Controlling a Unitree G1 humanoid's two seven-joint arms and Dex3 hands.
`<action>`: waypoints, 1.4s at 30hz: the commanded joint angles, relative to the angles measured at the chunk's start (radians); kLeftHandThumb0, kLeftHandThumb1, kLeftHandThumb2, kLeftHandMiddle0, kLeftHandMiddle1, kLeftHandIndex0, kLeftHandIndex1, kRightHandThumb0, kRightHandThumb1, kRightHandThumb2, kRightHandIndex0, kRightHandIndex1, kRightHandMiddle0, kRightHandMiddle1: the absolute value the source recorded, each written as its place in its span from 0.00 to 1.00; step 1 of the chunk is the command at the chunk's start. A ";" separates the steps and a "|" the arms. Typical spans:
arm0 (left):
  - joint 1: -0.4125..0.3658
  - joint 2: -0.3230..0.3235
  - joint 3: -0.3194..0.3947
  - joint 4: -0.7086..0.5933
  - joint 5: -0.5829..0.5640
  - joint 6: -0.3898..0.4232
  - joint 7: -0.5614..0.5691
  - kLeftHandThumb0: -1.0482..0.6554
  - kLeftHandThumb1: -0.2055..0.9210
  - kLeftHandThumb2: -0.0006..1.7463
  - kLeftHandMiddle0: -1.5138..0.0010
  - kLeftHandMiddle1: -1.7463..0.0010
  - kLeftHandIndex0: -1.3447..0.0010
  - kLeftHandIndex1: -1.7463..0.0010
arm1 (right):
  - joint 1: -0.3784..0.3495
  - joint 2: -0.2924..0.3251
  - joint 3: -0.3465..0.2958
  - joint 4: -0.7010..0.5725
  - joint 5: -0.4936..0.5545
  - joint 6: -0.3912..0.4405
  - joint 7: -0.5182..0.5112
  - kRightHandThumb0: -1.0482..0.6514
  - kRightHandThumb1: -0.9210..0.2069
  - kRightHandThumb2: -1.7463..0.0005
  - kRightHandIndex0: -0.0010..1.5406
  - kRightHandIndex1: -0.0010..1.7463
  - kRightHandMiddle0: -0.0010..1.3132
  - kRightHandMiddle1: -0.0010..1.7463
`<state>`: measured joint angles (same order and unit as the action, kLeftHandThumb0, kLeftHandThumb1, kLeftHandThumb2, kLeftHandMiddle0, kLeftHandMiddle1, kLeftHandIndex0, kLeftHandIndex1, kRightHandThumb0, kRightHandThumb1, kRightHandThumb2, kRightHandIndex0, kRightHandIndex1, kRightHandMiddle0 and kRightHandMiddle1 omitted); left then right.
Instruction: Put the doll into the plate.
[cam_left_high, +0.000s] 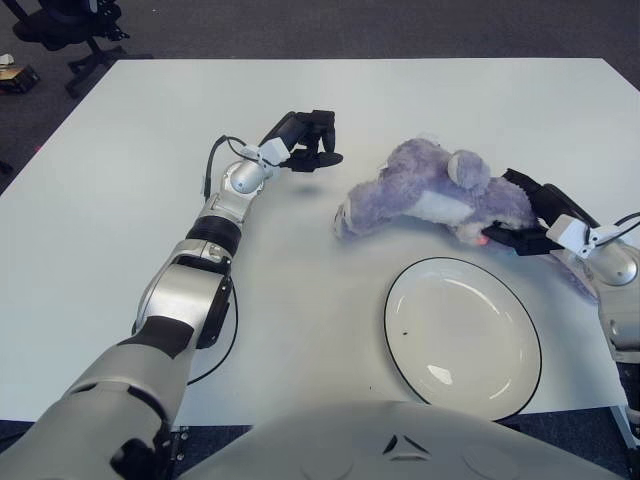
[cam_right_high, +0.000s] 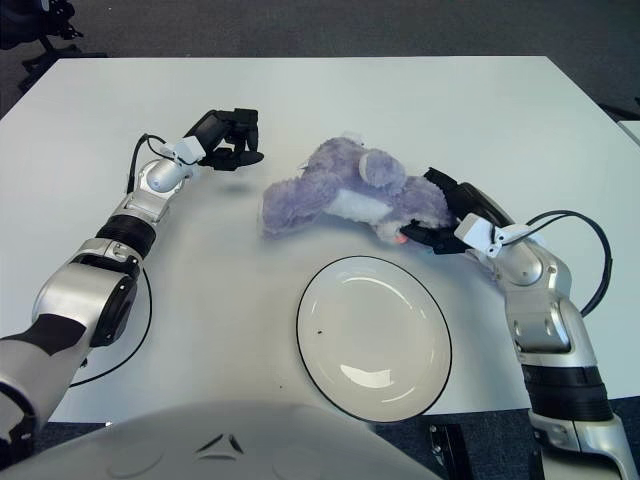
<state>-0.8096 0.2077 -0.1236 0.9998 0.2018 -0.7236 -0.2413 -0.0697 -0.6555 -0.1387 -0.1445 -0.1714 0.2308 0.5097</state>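
1. The right robot hand (cam_left_high: 520, 225) is clenched around one end of the doll (cam_left_high: 430, 195).
2. The doll lies on the table beyond the far rim of the plate (cam_left_high: 463, 338), not in it.
3. Its long axis runs leftward from the grasp; the plate lies toward the robot.
4. The left robot hand (cam_left_high: 312, 150) shows well left of the doll, fingers curled, holding nothing.

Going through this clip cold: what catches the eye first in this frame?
The fluffy purple plush doll stands out first, lying across the white table just beyond the round white plate with a dark rim, not in it. The right hand grips the doll's right end. The left hand shows to the doll's left, holding nothing.
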 joint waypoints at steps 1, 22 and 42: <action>0.007 0.006 0.001 0.002 0.001 0.005 0.008 0.47 1.00 0.09 0.34 0.00 0.39 0.00 | -0.035 -0.013 -0.021 0.003 0.060 0.065 0.043 0.38 0.34 0.41 0.62 1.00 0.33 1.00; 0.040 0.014 0.007 -0.012 -0.005 -0.015 0.012 0.47 1.00 0.08 0.35 0.00 0.40 0.00 | -0.392 -0.108 0.037 0.165 0.313 0.674 0.303 0.37 0.39 0.37 0.64 1.00 0.36 1.00; 0.061 0.022 0.007 -0.034 0.009 -0.007 0.060 0.47 1.00 0.07 0.35 0.00 0.40 0.00 | -0.675 -0.157 0.215 0.521 0.349 0.660 0.551 0.37 0.41 0.36 0.66 1.00 0.38 1.00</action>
<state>-0.7631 0.2173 -0.1215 0.9784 0.2094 -0.7292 -0.1931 -0.7010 -0.8027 0.0630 0.3413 0.1681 0.9121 1.0308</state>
